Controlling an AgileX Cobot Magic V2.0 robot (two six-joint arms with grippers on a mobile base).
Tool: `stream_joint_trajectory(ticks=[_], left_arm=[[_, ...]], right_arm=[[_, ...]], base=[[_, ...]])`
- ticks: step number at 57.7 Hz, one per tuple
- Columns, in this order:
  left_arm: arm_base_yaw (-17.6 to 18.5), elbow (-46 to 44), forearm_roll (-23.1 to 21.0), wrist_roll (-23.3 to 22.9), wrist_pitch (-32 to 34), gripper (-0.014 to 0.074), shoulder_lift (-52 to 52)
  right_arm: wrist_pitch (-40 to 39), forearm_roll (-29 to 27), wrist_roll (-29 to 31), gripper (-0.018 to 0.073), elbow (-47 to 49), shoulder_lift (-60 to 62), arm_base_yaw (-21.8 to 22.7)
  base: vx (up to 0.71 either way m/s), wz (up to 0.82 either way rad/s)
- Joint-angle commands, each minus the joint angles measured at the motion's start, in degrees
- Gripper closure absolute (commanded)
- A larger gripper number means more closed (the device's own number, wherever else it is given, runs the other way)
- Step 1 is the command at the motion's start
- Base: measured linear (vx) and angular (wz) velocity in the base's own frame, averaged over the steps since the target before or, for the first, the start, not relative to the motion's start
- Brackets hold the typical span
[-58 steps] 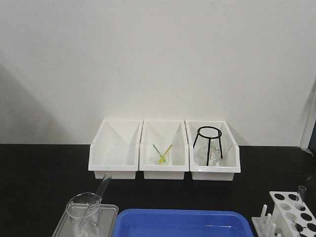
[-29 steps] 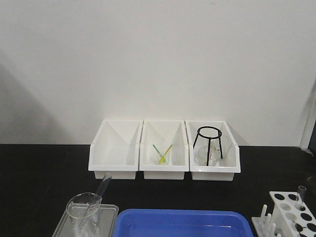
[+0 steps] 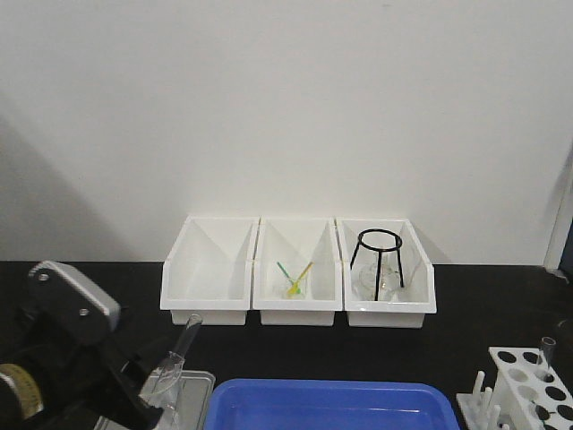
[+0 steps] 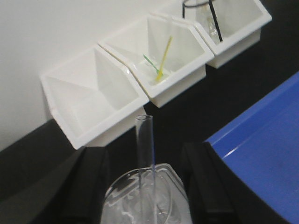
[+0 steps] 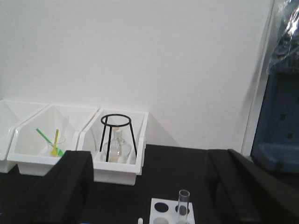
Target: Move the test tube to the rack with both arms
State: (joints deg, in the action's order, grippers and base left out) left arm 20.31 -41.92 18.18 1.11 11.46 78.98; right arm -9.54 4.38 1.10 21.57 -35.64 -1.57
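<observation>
The test tube (image 3: pixel 185 339) leans in a clear beaker (image 3: pixel 168 381) at the lower left, its open rim up. In the left wrist view the test tube (image 4: pixel 145 149) rises from the beaker (image 4: pixel 133 205). My left gripper (image 4: pixel 147 184) is open, with a black finger on each side of the tube and not touching it. My left arm (image 3: pixel 72 305) covers part of the beaker. The white rack (image 3: pixel 530 387) stands at the lower right with another tube (image 3: pixel 546 352) in it. My right gripper (image 5: pixel 156 191) is open on the near side of the rack (image 5: pixel 169 211).
Three white bins (image 3: pixel 208 309) stand in a row by the back wall; the middle one holds green and yellow sticks, the right one a black tripod (image 3: pixel 378 255) over a flask. A blue tray (image 3: pixel 331 403) lies front centre. A grey tray (image 3: pixel 195 381) sits under the beaker.
My left arm has come into the front view at the lower left and now stands in front of the beaker. The tube, beaker and rack have not moved.
</observation>
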Motion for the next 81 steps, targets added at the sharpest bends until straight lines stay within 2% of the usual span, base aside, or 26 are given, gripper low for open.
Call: stream_joint_trajectory(ticks=[1, 10, 22, 42, 54, 62, 77, 81], left_arm=[[0.75, -5.35, -0.36, -0.5, 4.46, 0.013, 3.55], [0.75, -12.26, -0.4, -0.66, 1.42, 0.013, 10.93], [0.75, -18.88, -0.4, -5.05, -1.46, 0.013, 16.65], [0.75, -23.84, -0.42, -5.05, -3.23, 0.013, 22.53], [0.75, -25.05, -2.01, -5.29, -2.69, 0.0142, 24.78], [0.75, -25.05, -1.96, -5.29, -2.14, 0.0241, 24.84], [0.75, -25.05, -1.89, -5.29, -1.51, 0.0591, 24.84], [0.75, -25.05, -1.89, -5.29, -1.38, 0.0606, 24.75]], right_arm=[[-7.4, 2.03, 0.17, 0.0023, 1.73, -0.19, -0.1], [-8.33, 2.03, 0.17, 0.0023, 1.89, -0.19, -0.1], [-9.3, 2.03, 0.23, 0.0023, 1.9, -0.19, -0.1], [-9.68, 2.03, 0.23, 0.0023, 1.9, -0.19, -0.1], [-9.68, 2.03, 0.23, 0.0023, 1.9, -0.19, -0.1], [-9.68, 2.03, 0.23, 0.0023, 1.9, -0.19, -0.1], [-9.68, 1.98, 0.18, 0.0044, 1.9, -0.19, -0.1], [-9.68, 1.98, 0.18, 0.005, 1.9, -0.19, -0.1]], base=[[0.0, 0.0], [0.0, 0.0], [0.0, 0.0], [0.0, 0.0], [0.0, 0.0], [0.0, 0.0], [0.0, 0.0], [0.0, 0.0]])
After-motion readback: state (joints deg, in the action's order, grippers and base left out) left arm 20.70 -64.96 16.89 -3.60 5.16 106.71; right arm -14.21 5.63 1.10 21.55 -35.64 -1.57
